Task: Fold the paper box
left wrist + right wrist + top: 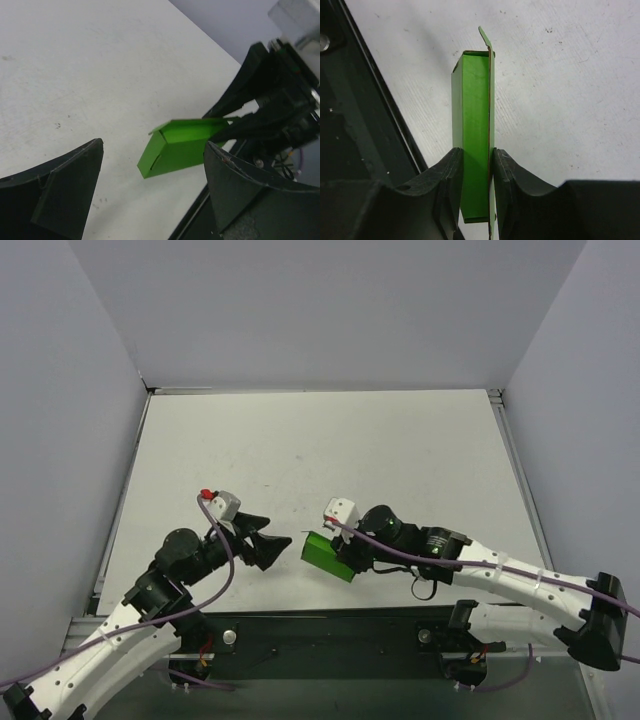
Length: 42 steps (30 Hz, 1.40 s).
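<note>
The paper box hangs near the middle of the desk's near edge, pinched across its narrow sides by the right gripper, whose jaws are closed on its near end. The left gripper stands wide open just left of the box, not touching it. The box hangs clear of the desk.

The thin card looks very light and easily creased; a hard squeeze would likely buckle the walls, and the smooth faces may slip. A thin end flap juts from the far end. The best hold is probably on the flat walls close to an edge, leaving flaps and tabs free to bend.
</note>
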### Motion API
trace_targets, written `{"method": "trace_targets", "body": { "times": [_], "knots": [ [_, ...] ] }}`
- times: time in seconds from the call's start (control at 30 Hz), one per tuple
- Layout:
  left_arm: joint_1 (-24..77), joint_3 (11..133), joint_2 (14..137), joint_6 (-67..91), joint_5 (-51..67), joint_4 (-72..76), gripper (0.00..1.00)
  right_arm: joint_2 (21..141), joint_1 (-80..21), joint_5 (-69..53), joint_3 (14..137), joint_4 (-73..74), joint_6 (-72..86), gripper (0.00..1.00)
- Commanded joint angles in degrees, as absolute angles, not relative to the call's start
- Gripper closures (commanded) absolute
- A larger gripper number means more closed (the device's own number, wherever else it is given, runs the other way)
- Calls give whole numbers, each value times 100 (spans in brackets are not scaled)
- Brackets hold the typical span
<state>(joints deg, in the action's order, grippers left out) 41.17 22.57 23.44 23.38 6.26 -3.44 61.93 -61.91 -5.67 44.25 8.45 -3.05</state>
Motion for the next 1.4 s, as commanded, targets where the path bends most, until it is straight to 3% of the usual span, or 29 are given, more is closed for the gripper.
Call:
{"method": "trace_targets", "body": {
  "times": [0.0,0.23,0.47,0.73,0.9,1.27,1.3,1.37],
  "knots": [
    [4131,3128,2565,2216,2020,-623,8,5513,-6012,-1555,4746,1590,-281,100],
    [4122,3393,3243,1680,3646,-484,5,5230,-5836,-2311,5106,1933,-369,100],
    [4122,3463,3866,1362,4315,-466,5,5247,-5801,-2662,5326,2021,-413,100],
    [4122,3305,4385,1836,5035,639,5,5458,-5792,-2926,5493,2066,-518,100],
    [4140,3287,4675,1907,5325,774,25,5607,-5792,-2979,5572,2030,-589,100],
    [4219,3410,5053,1688,5695,440,23,5880,-5687,-3138,5722,1907,-712,100],
    [4227,3428,5080,1635,5695,379,26,5897,-5669,-3164,5730,1899,-721,100],
    [4236,3463,5115,1547,5704,325,49,5941,-5617,-3199,5766,1898,-738,100]
  ]
}}
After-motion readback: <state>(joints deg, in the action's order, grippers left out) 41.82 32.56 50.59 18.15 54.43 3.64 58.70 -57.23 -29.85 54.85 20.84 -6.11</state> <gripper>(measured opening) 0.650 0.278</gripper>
